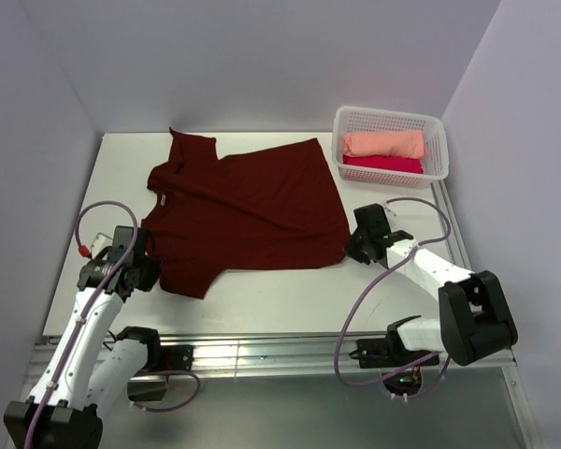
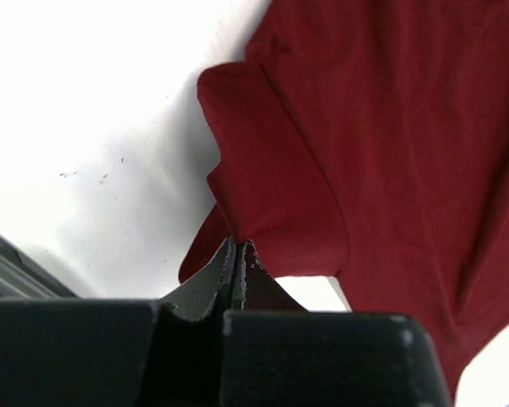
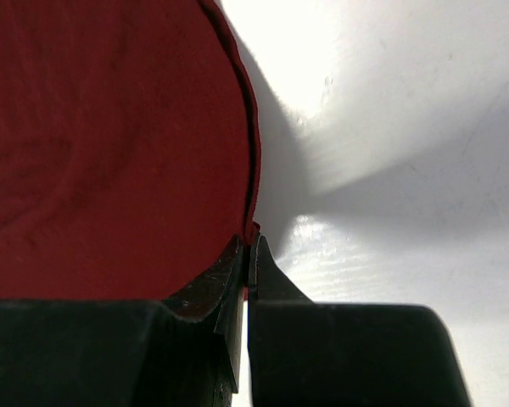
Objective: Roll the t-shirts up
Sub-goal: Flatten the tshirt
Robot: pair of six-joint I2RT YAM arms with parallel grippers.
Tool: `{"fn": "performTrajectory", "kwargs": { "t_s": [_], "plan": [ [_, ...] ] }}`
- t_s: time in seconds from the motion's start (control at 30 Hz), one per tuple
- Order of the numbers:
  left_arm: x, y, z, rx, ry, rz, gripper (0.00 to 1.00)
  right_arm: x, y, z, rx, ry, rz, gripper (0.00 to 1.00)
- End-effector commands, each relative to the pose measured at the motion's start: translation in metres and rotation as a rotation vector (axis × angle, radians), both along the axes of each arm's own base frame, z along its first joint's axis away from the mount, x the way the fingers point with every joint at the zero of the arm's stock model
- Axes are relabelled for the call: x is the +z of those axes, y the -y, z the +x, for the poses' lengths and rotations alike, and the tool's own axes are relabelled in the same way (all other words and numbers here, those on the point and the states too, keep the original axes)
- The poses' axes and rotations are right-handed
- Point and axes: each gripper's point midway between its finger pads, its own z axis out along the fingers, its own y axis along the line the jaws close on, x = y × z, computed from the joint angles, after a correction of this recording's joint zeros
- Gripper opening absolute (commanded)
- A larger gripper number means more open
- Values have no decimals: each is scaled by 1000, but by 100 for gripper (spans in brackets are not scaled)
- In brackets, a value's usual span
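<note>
A dark maroon t-shirt (image 1: 243, 210) lies spread flat on the white table (image 1: 290, 290), its collar and pale neck label (image 1: 164, 199) to the left. My left gripper (image 1: 154, 269) is shut on the near sleeve; in the left wrist view its jaws (image 2: 237, 248) pinch the sleeve's edge (image 2: 271, 212). My right gripper (image 1: 350, 250) is shut on the near right hem corner; the right wrist view shows the gripper (image 3: 251, 246) clamping the cloth's edge (image 3: 153, 153). A peach t-shirt (image 1: 383, 143) and a crimson-pink one (image 1: 383, 165) lie folded in a basket.
The white mesh basket (image 1: 436, 140) stands at the table's back right corner. Pale walls close in the table at the back and both sides. Cables loop beside each arm near the table's front rail (image 1: 262, 351).
</note>
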Motion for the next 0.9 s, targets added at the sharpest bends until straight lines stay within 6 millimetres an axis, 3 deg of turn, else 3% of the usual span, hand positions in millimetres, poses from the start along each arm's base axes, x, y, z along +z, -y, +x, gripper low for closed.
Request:
{"fn": "performTrajectory", "kwargs": {
  "t_s": [0.0, 0.23, 0.4, 0.63, 0.87],
  "plan": [
    [24, -2, -3, 1, 56, 3, 0, 3, -4, -9, 24, 19, 2, 0],
    [55, -10, -10, 2, 65, 45, 0, -6, -15, -28, 55, -11, 3, 0],
    [62, -5, -14, -25, 68, 27, 1, -4, -12, -33, 52, -8, -9, 0],
    [77, -5, -21, -31, 103, 15, 0, 14, -9, -31, 64, 38, -19, 0],
    [93, -15, -25, -27, 88, 79, 0, 11, -12, -28, 84, 20, -26, 0]
  ]
}}
